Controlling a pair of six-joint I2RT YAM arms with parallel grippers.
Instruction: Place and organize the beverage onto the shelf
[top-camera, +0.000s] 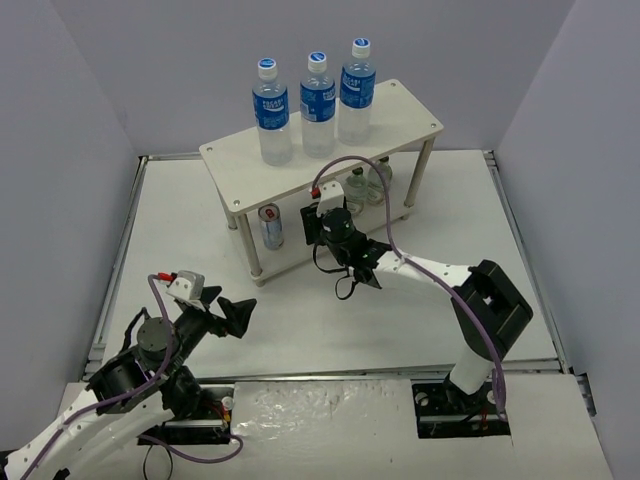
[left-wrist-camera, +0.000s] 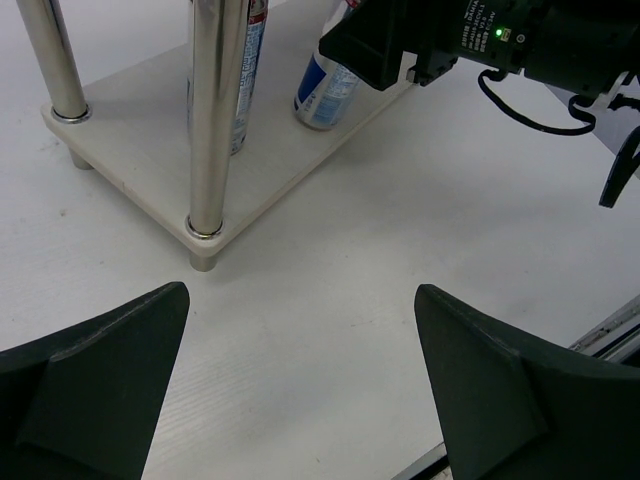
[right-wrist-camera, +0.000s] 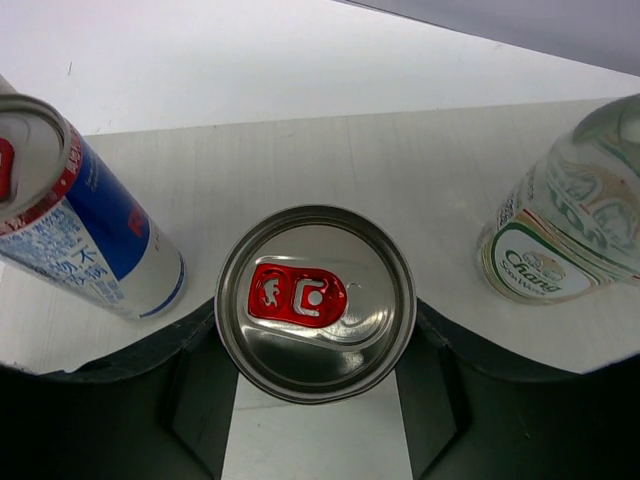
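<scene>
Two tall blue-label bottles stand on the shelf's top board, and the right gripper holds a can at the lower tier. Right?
Not two: the top external view shows three tall blue-label bottles on the shelf's top board. The right gripper does hold a can at the lower tier.

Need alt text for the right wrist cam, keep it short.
The right pincer grips a silver can with a red tab, seen from above, over the pale shelf board. A blue-and-white can stands at image left, a clear bottle with a green label at image right.
</scene>
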